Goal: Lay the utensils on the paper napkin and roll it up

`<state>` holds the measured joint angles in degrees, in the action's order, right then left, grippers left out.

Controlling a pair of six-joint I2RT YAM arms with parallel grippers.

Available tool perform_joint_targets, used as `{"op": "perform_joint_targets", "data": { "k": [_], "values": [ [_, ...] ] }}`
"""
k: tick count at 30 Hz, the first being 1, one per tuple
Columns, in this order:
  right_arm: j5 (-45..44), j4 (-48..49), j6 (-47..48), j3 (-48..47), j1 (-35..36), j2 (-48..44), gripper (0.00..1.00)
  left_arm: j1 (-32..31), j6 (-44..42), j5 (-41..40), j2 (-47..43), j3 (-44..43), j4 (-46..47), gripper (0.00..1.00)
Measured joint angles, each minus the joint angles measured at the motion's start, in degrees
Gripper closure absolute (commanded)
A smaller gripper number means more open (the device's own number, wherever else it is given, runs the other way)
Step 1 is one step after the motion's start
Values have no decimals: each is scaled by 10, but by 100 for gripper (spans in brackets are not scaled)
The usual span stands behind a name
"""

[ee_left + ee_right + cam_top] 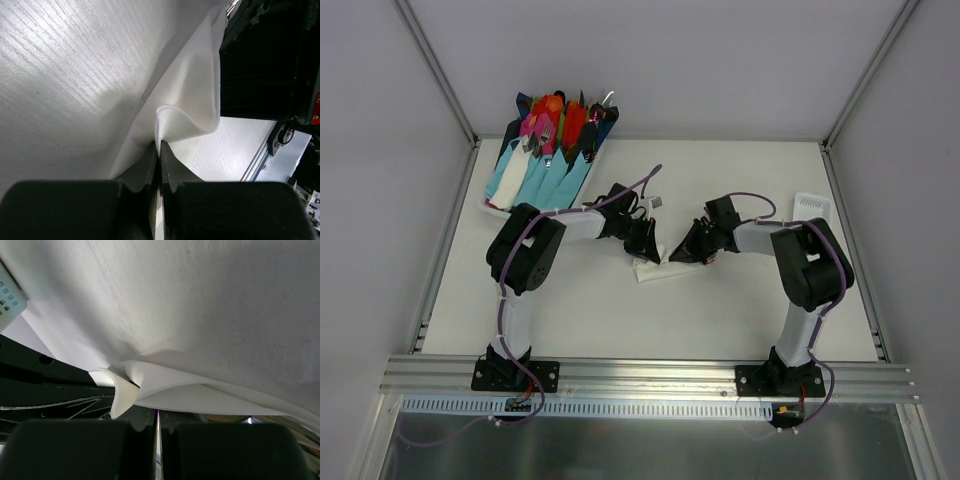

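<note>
**Both grippers on the napkin, rolling in hand**

Closest to the lens, left gripper [159, 150]: fingers pressed together on a raised fold of the paper napkin [190, 100], with the paper caught between the tips and curling up toward 1 o'clock. Right gripper [157, 416]: likewise closed, fingertips tucked under layered napkin edges. Paper between those tips or merely against them: cannot tell.

Outward from there, seen from above: napkin bunched small near the middle of the table [720, 310], hemmed in by the two grippers, the left at its 12 o'clock and the right at its 2 o'clock. Ends of the utensils stick out of the napkin's right end, by the right gripper. The rest inside the bundle, hidden by paper and fingers. Off at 11 o'clock of the table, wrapped cutlery [550, 140] in bright colours with light-blue wraps. At 2 o'clock, by the right edge, a white tray [815, 207]. Both well apart from the work.

Judged to be the rolling step, fairly far along going by the compact bundle, though not shown finished. Next move likely calls for:

- turning the held fold over onto the bundle without tearing the thin paper;
- pinning the other end against sliding;
- letting go only with the roll flat and tight.
</note>
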<state>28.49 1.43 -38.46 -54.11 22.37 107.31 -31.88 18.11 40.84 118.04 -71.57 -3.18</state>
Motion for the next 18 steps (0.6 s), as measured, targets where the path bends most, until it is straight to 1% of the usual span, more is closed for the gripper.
{"op": "perform_joint_targets", "data": {
  "k": [4,12,15,18],
  "values": [
    [-9,-11,6,-1,0,-7,100,-6,-5,-24,0,-7,-12,100],
    [-45,-63,36,-3,-3,-35,95,-13,-9,-44,5,-23,-36,100],
    [-59,-87,48,-4,-7,-52,94,-14,-9,-46,8,-29,-45,100],
    [-66,-110,59,-4,-11,-72,96,-15,-9,-49,9,-33,-52,100]
  ]
}}
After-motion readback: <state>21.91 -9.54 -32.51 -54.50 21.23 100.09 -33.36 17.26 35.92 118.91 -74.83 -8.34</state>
